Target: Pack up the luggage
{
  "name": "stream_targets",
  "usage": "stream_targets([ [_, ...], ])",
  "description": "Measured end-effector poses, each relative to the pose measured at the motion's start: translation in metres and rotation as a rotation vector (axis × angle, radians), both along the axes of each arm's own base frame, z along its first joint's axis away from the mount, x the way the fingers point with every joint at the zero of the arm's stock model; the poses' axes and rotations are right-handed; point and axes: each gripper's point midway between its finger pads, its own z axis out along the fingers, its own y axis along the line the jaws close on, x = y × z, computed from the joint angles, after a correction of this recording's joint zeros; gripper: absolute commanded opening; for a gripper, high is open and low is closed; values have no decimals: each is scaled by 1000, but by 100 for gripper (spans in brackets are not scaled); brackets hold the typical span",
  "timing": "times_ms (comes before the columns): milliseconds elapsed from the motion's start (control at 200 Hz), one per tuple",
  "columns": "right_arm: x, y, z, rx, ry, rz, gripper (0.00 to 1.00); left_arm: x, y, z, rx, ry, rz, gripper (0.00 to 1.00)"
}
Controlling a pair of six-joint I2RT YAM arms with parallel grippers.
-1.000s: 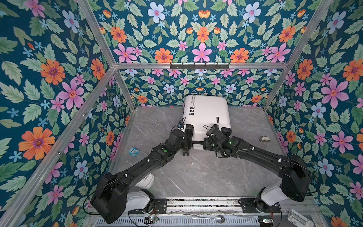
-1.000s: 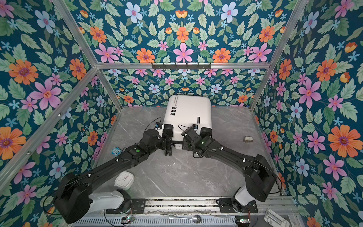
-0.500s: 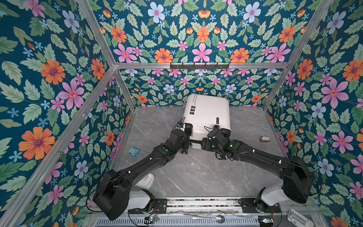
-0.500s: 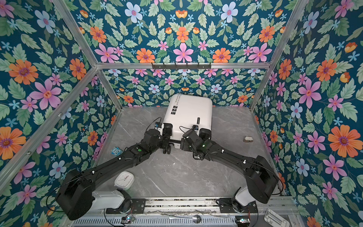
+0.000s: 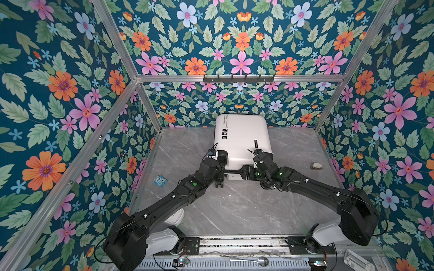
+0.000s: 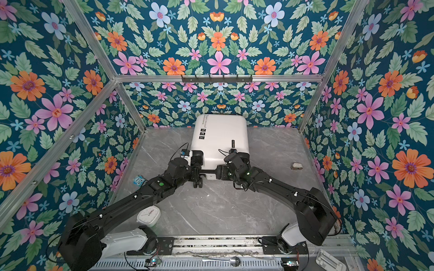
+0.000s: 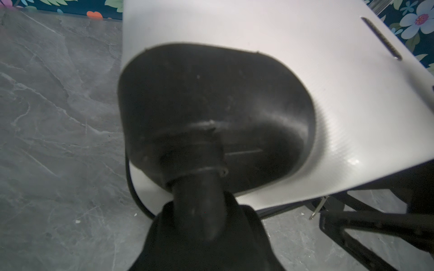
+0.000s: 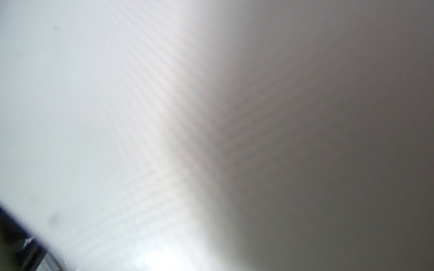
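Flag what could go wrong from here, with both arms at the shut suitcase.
The left arm and right arm nearly meet at the near end of the suitcase, so they may collide. The right wrist view is filled with blurred white shell, so that arm may shove the suitcase into the back wall.

A robot test cell: floral printed panels hang on a bare aluminium frame; a grey marble-look table forms the work surface; the left arm and right arm rise from a metal rail along its front edge.
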Motion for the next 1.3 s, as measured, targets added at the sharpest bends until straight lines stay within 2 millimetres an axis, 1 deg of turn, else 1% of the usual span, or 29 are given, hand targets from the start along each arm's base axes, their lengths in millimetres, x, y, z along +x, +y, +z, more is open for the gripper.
stream_targets([
  [75,-2,4,5,17,-3,28,94,-4,1,-1,-7,9,17,0],
  [175,-6,3,10,23,-17,66,94,-6,-1,-2,-11,14,35,0],
  [315,-16,-5,19,38,-42,80,94,-3,-8,-2,-40,15,38,0],
  [390,-22,-11,23,35,-48,83,90,-2,-13,-1,-60,13,24,0],
  [500,-32,-20,25,28,-76,90,88,1,-20,0,-78,12,10,0],
  [600,-46,-32,17,9,-116,93,88,5,-25,-1,-82,14,7,0],
  [715,-61,-50,-2,-15,-150,82,86,10,-26,-2,-81,14,22,0],
  [835,-65,-60,-8,-4,-196,59,81,11,-25,-2,-94,15,39,0],
  [880,-66,-62,-11,2,-212,50,77,11,-25,-1,-95,14,41,0],
  [935,-67,-62,-16,15,-223,48,73,11,-25,-1,-96,13,41,0],
  [1045,-68,-60,-26,26,-254,37,70,10,-25,0,-98,12,39,0],
  [1110,-67,-53,-26,28,-288,46,69,11,-25,0,-98,11,40,0],
  [1190,-65,-40,-24,30,-333,70,65,11,-25,0,-98,11,39,0],
  [1300,-53,-30,-22,20,-374,60,59,11,-25,0,-99,11,39,0],
])
